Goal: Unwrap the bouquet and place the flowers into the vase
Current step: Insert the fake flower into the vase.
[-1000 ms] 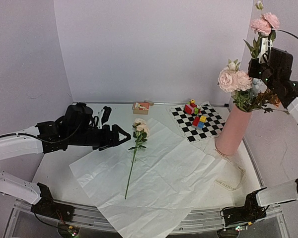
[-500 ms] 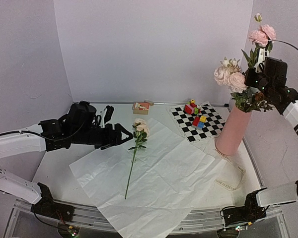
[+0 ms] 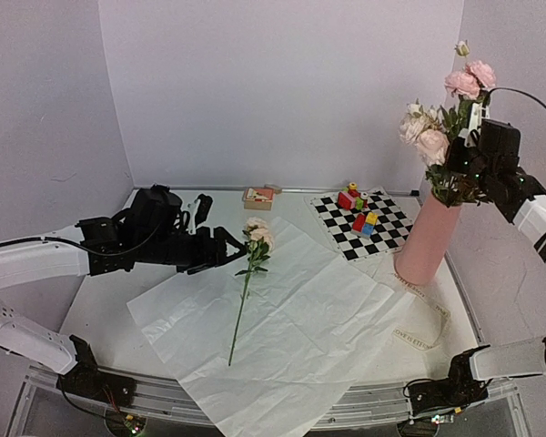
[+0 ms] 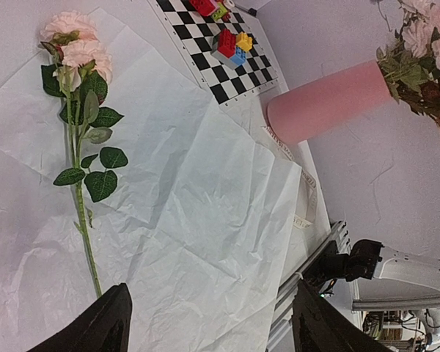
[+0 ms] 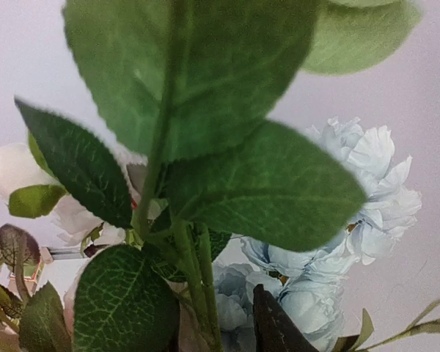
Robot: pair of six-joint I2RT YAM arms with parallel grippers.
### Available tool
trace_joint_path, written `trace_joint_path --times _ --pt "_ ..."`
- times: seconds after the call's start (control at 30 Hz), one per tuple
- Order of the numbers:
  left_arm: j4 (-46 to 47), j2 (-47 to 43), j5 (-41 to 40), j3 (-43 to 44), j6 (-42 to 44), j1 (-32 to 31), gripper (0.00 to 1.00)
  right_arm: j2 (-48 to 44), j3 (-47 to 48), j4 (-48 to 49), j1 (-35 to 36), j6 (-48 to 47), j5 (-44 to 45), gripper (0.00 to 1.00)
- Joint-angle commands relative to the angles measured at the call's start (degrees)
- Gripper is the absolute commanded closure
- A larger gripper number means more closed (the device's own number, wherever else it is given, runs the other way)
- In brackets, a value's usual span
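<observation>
1. One rose stem (image 3: 244, 296) flat on the white paper sheet (image 3: 318, 319), just ahead of the left gripper (image 3: 229, 250), blooms nearest the fingertips, cut end toward the arm bases.
2. Left gripper: jaws wide apart, nothing between them, low over the sheet's far left part.
3. Sheet spread open and creased beneath and ahead of that gripper, one corner hanging over the table's near edge.
4. Right gripper (image 3: 471, 137) high up, in among the flowers (image 3: 432, 141), just above the mouth of the vase (image 3: 428, 241); stems down inside the vase, pink and cream blooms beside and above the fingers.
5. Right jaws: cannot tell whether open or closed; wrist view filled with green leaves (image 5: 227, 183) and a stem, only one dark fingertip (image 5: 279, 326) showing at the bottom edge.
6. Vase upright below the right gripper, beside the sheet's right edge, well apart from the left gripper.
7. Checkered mat (image 3: 382, 232) with toy blocks (image 3: 359, 205) between the two grippers, nearer the vase; small box (image 3: 257, 196) just beyond the left gripper.
</observation>
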Motion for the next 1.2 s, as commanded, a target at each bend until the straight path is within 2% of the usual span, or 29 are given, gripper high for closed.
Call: trace_joint_path --times 0.0,0.13,0.3,0.4,0.7,0.77,0.9,1.17 --pt "0.82 -0.07 0.34 2.93 0.75 -0.21 0.24 -2.17 2.95 2.99 -0.29 -0.69 0.53 0.55" --pt "0.79 0.30 0.34 3.11 0.97 -0.20 0.24 -2.87 6.10 1.18 -0.33 -0.61 0.27 0.38" --pt "0.87 1.02 0.37 3.14 0.80 -0.20 0.24 -4.20 8.25 -0.66 -0.29 -1.19 -0.04 0.30" --pt "0.97 1.43 0.59 3.19 0.98 -0.25 0.24 -3.50 11.32 -1.89 -0.31 -2.37 -0.63 0.30" --pt "1.07 1.83 0.77 3.40 0.95 -0.20 0.24 7.92 31.73 -15.45 -1.48 -1.09 -5.11 0.53" --pt "1.09 1.64 0.74 3.26 0.75 -0.21 0.24 10.57 35.25 -17.90 -2.14 0.02 -7.18 0.55" --pt "1.14 0.90 0.46 2.67 0.34 -0.22 0.24 14.25 39.33 -20.17 -3.04 1.43 -10.47 0.46" --pt "1.20 -0.31 -0.46 1.79 0.04 -0.20 0.24 19.71 43.97 -20.89 -4.79 3.06 -10.58 0.44"
